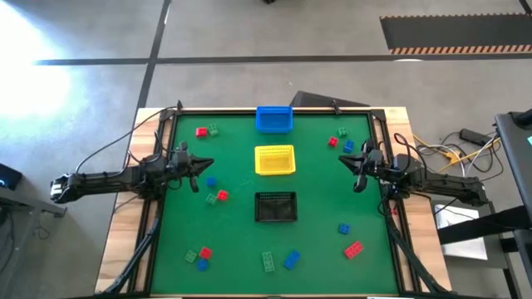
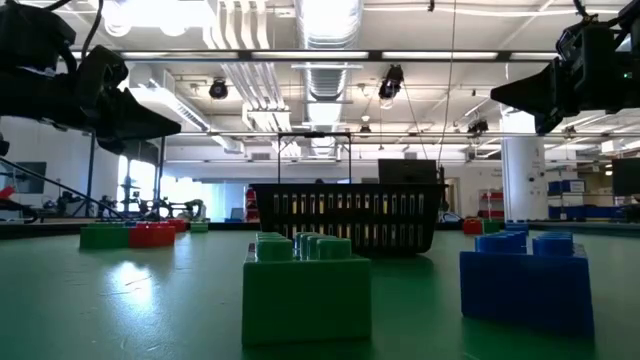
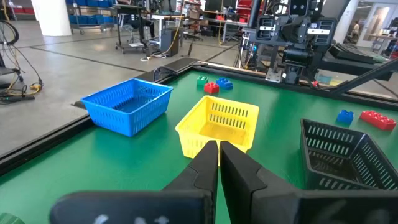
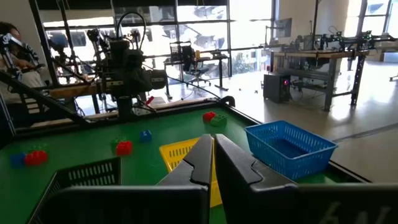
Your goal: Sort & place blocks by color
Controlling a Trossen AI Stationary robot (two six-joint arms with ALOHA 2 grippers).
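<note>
Small studded blocks in red, green and blue lie scattered flat on the green table: a red block (image 1: 200,131) and a green block (image 1: 213,129) far left, a red block (image 1: 222,196) and a blue block (image 1: 211,182) mid left, a green block (image 1: 268,262) and a blue block (image 1: 291,260) near the front edge, and a red block (image 1: 353,248) to the right. My left gripper (image 1: 204,164) (image 3: 219,155) hovers shut over the table's left side. My right gripper (image 1: 342,159) (image 4: 212,146) hovers shut over the right side. Both point toward the yellow basket.
Three mesh baskets stand in a row down the table's middle: blue basket (image 1: 273,119) at the far edge, yellow basket (image 1: 274,159) in the centre, black basket (image 1: 275,207) nearer. More blocks lie far right (image 1: 341,139) and near left (image 1: 199,257). Cables hang past the table's right side.
</note>
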